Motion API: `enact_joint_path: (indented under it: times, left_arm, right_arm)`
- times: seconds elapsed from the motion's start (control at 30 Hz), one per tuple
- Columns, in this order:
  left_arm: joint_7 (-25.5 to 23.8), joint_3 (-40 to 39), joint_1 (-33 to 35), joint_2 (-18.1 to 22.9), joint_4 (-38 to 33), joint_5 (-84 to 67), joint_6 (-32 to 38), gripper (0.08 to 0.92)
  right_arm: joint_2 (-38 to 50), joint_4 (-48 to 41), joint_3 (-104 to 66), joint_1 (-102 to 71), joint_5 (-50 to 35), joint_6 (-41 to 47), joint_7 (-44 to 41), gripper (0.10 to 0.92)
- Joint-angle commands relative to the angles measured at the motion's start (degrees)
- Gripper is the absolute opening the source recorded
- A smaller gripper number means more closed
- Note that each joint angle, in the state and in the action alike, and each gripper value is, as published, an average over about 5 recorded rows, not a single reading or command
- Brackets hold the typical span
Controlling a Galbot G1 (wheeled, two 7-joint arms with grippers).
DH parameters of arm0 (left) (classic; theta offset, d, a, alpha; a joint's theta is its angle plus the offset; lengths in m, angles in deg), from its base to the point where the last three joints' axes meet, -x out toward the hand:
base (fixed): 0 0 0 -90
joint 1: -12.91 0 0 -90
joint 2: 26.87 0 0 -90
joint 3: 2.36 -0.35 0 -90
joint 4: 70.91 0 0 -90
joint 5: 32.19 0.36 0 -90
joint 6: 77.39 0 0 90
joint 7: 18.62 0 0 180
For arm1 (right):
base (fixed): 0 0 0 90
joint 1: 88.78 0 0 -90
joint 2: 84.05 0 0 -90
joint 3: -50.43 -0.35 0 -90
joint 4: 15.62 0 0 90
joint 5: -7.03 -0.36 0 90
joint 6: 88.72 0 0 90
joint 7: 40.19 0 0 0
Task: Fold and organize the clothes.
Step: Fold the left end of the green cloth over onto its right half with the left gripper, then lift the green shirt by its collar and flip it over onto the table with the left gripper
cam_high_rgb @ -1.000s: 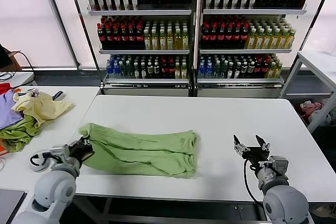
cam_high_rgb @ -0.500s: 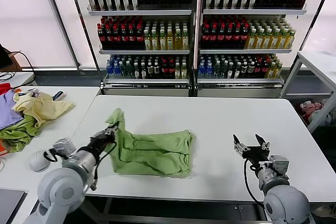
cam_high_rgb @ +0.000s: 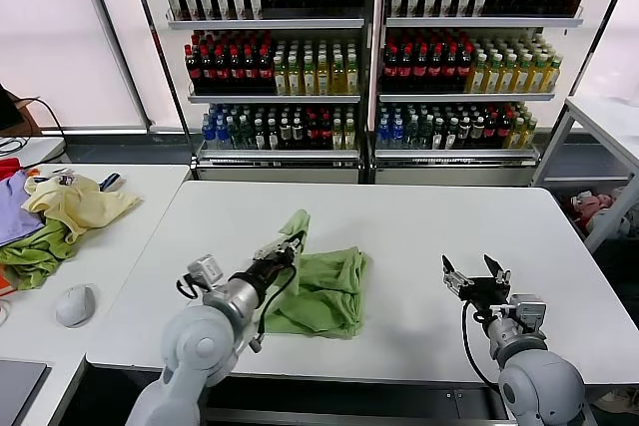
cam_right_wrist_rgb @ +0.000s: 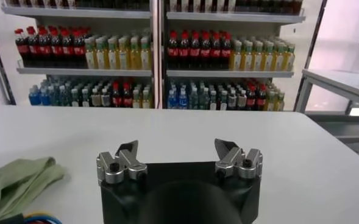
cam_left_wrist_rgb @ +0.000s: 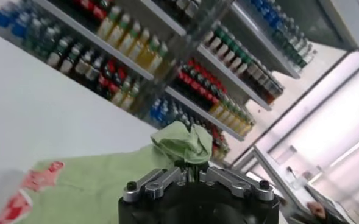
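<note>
Since a second ago, left gripper (cam_high_rgb: 290,246), clamped on T-shirt (cam_high_rgb: 324,296) edge, has carried it rightward (fold half done); right gripper (cam_high_rgb: 474,279) idles, wide.

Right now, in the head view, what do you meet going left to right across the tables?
Pile of cloths → computer mouse → left gripper holding the T-shirt → right gripper, open.

Shelves of bottles (cam_high_rgb: 369,47) stand behind the surface (cam_high_rgb: 419,216); a side surface (cam_high_rgb: 150,197) holds piled cloths (cam_high_rgb: 60,216) and a mouse (cam_high_rgb: 75,304).
</note>
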Motion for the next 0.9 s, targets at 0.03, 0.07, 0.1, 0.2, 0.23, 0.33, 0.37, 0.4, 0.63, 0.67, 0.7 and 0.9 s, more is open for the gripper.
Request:
enact_joint_path:
  times: [0.03,0.07,0.1,0.2,0.23,0.33,0.37,0.4,0.63,0.67,0.7,0.9]
  left_arm:
    - [-4.5,-7.7,-3.5,3.5,6.1,8.2,-0.1,0.153]
    - [-5.5,-7.9,-3.2,3.3,6.0,9.5,-0.1,0.171]
    - [-6.5,-8.1,-3.0,3.2,5.8,10.6,0.0,0.189]
    - [-9.0,-7.9,-2.0,2.6,4.7,12.8,0.0,0.274]
    - [-9.8,-7.7,-1.4,2.2,4.1,13.4,-0.1,0.299]
    - [-12.1,-6.8,0.9,0.9,1.7,15.7,-0.2,0.386]
    - [-12.8,-6.3,1.9,0.4,0.9,16.5,-0.2,0.42]
    - [-13.3,-5.8,2.8,-0.1,0.1,17.1,-0.2,0.446]
    - [-11.5,0.0,7.7,-3.8,1.0,27.2,4.5,0.645]
    - [-10.5,0.8,7.9,-4.4,2.0,29.9,5.7,0.68]
    - [-9.4,1.4,8.0,-4.8,2.9,32.1,6.6,0.706]
    - [-4.7,2.9,6.9,-6.1,9.3,41.6,7.9,0.816]
  right_arm:
    - [0.0,-0.7,-0.1,0.4,-0.1,-0.1,0.0,0.823]
    - [0.0,-0.8,0.0,0.5,-0.1,-0.1,0.0,0.823]
    - [0.1,-0.9,0.0,0.7,-0.1,-0.1,-0.1,0.823]
    - [0.2,-1.4,0.1,1.1,-0.2,-0.1,-0.1,0.823]
    - [0.2,-1.5,0.2,1.3,-0.3,-0.1,-0.1,0.823]
    - [0.3,-2.1,0.3,1.8,-0.4,-0.2,-0.2,0.823]
    - [0.3,-2.3,0.4,2.0,-0.5,-0.2,-0.2,0.823]
    - [0.4,-2.5,0.4,2.1,-0.5,-0.3,-0.2,0.823]
    - [0.5,-3.5,0.7,2.8,-0.8,-0.7,-0.4,0.823]
    - [0.5,-3.6,0.7,2.9,-0.8,-0.8,-0.4,0.823]
    - [0.6,-3.7,0.7,2.9,-0.9,-0.8,-0.4,0.823]
    - [0.6,-3.8,0.9,3.3,-0.9,-0.8,-0.4,0.823]
